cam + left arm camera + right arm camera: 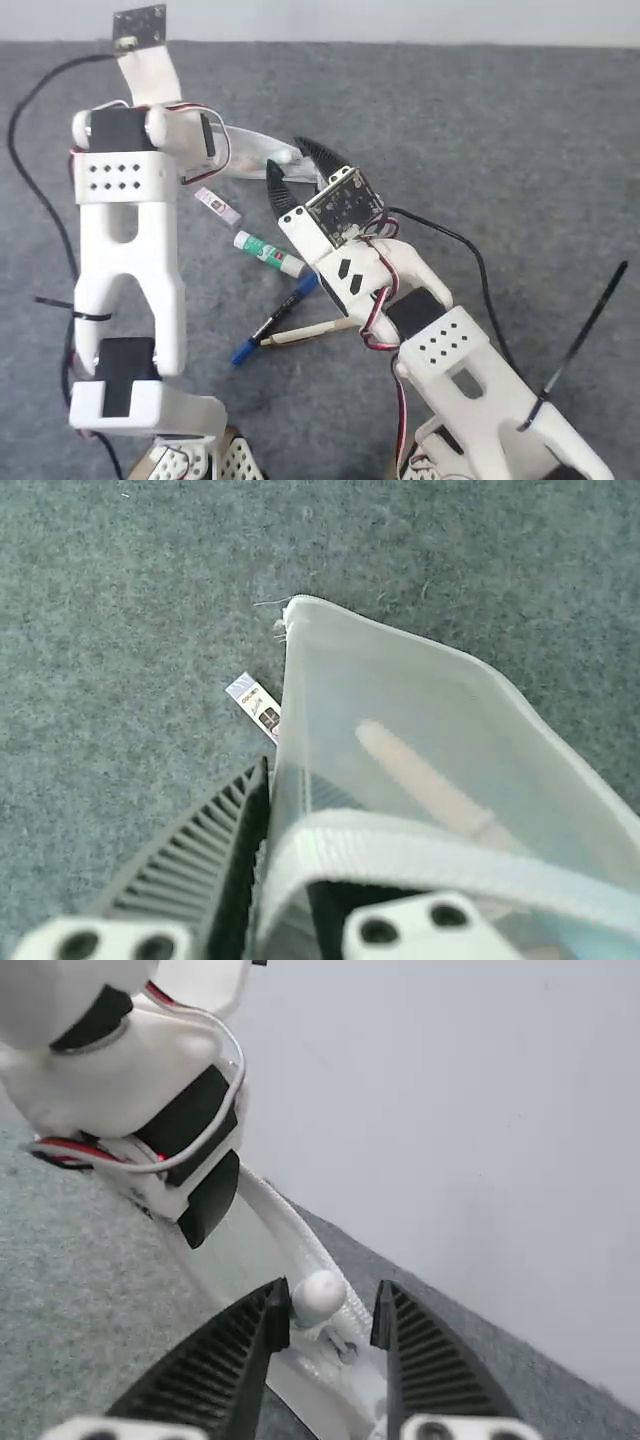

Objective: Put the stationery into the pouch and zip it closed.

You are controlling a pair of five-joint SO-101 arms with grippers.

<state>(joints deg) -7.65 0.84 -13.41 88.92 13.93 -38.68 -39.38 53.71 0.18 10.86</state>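
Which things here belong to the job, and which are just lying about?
For the job: pouch, gripped by the left pincer; zip pull, between the open fingers of the right pincer; eraser; glue stick; blue pen; tan pencil.
Just lying about: black cable; grey mat underneath.

The spread right claw (331,1312) flanks a white knob (318,1296) on the pouch (262,1260).
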